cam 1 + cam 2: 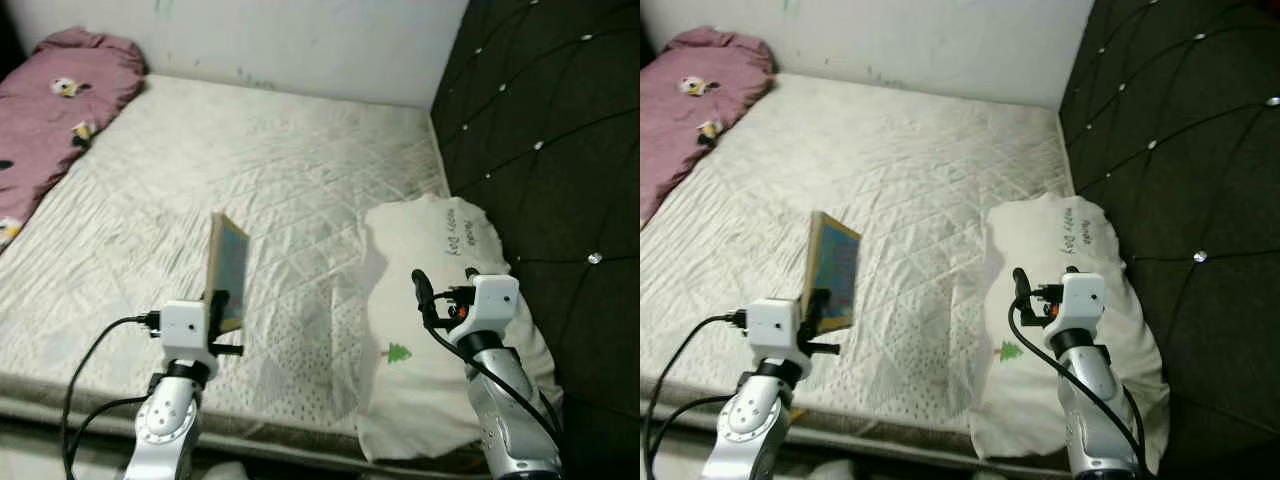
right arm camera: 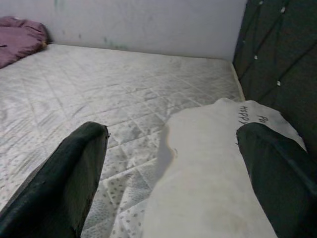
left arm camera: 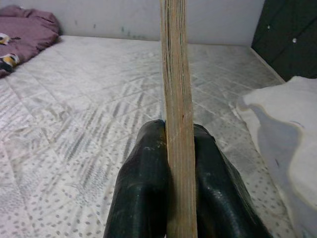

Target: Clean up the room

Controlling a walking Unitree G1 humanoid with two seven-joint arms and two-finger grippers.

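Bed (image 1: 250, 180) with a white quilted cover is taking up most of the scene, running back to a pale wall (image 1: 300, 40). Dark tufted headboard (image 1: 550, 130) is standing along the robot's right side. Pink blanket (image 1: 50, 110) with small cartoon prints is lying bunched at the far left corner of the bed. White pillow (image 1: 440, 330) with a small green tree print and some script lettering is lying on the right part of the bed, up against the headboard.

Left gripper (image 1: 220, 310) is sitting high over the near edge of the bed, fingers (image 3: 141, 183) clamping a thin book (image 1: 228, 268) from both sides. Book is standing upright on edge, raised clear of the cover, blue face turned toward the pillow, spine edge looking tan in the left wrist view.

Right gripper (image 1: 445, 285) is hovering well above the pillow's near half, fingers spread wide, gripping nothing. One finger (image 2: 64, 183) is showing over the quilt, the other over the pillow.
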